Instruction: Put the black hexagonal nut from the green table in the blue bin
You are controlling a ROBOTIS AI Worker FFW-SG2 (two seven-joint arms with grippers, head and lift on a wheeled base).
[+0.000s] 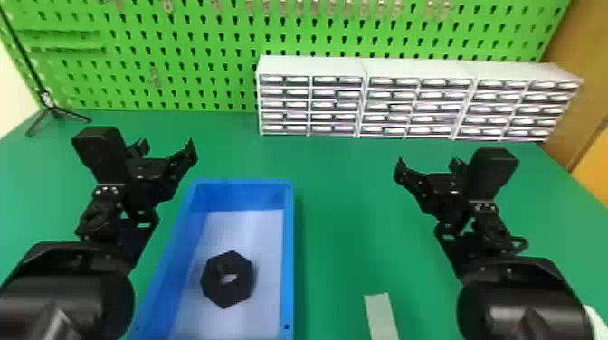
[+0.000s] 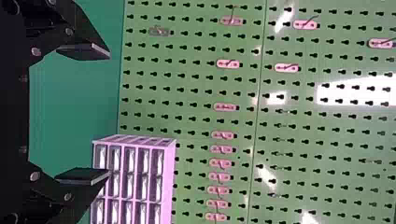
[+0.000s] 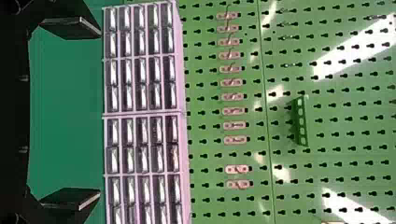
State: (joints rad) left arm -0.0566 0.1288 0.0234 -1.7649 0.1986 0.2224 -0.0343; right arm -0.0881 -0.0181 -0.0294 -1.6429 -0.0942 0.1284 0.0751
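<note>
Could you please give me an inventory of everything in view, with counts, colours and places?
nut: one, black, inside the bin
bin: one, blue, front of table
strip: one, pale, right of bin
table: one, green, under the bin
drawer units: three, white, back of table
stand: one, black, table's back left
pegboard: one, green, behind table
hooks: many, metallic, on pegboard
holder: one, green, on pegboard
arms: two, black, left and right
left tool: one, black, open, above table
right tool: one, black, open, above table
</note>
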